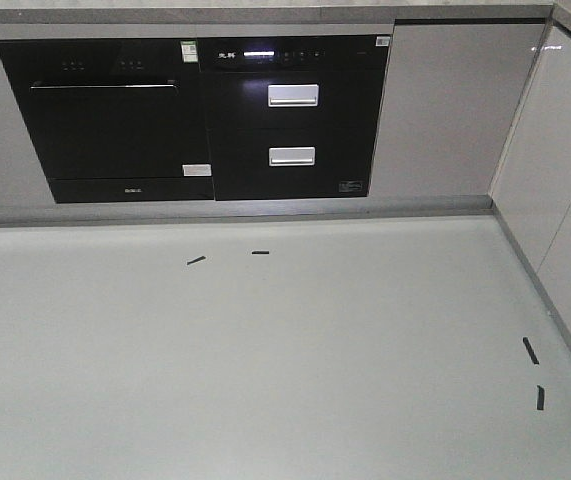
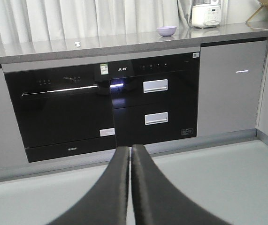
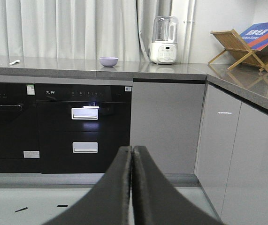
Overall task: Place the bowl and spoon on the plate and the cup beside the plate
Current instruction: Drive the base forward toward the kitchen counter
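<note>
Left claw (image 2: 130,149), right claw (image 3: 132,150) closed; bowl (image 3: 108,61) on counter (image 3: 54,68)

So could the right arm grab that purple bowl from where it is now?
Probably not yet. The bowl sits far off on the counter, with floor between, and the right arm's jaws are shut. Nothing blocks the way; it is just distant.

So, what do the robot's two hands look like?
Left hand and right hand look alike: two long black fingers each, smooth and slightly glossy, broad at the bottom and tapering to narrow tips. No cables or markings show; the arms are not visible.
</note>
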Robot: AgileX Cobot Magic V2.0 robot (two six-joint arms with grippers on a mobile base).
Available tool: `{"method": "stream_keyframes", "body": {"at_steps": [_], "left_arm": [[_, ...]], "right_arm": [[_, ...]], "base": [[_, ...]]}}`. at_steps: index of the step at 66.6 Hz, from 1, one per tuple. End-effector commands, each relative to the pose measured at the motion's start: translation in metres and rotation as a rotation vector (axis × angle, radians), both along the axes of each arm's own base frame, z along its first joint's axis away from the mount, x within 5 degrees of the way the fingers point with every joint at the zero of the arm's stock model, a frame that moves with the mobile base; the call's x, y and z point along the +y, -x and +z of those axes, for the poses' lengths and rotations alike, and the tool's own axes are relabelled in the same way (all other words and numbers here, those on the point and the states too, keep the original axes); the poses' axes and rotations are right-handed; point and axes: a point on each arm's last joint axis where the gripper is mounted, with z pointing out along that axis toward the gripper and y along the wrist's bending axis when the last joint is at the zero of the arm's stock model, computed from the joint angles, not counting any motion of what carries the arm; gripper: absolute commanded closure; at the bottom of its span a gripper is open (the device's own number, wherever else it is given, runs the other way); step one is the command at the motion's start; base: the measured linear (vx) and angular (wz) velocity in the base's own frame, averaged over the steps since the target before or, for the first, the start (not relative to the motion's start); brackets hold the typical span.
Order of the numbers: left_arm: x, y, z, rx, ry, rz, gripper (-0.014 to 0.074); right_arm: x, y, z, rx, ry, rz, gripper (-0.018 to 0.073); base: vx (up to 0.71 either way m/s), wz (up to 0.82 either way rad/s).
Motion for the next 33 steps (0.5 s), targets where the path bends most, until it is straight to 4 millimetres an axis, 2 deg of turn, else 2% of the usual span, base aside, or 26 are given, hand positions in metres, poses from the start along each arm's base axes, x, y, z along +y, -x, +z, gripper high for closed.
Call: {"method": "stream_keyframes", "body": {"at_steps": [1,33], "left_arm": [[0.0005,-0.0001,-0.0024,-0.061,0.023,0.006,0.0602],[0.0005,-0.0001,-0.0024,-0.061,0.023,0.006,0.0602]], "right_arm": [[-0.0011,0.0009,0.0025,-0.067,0.011,-0.015,0.0564],[-0.0011,0.0009,0.0025,-0.067,0.011,-0.015,0.0564]], "base": [[0.0,0.0],[0.0,0.0]]}}
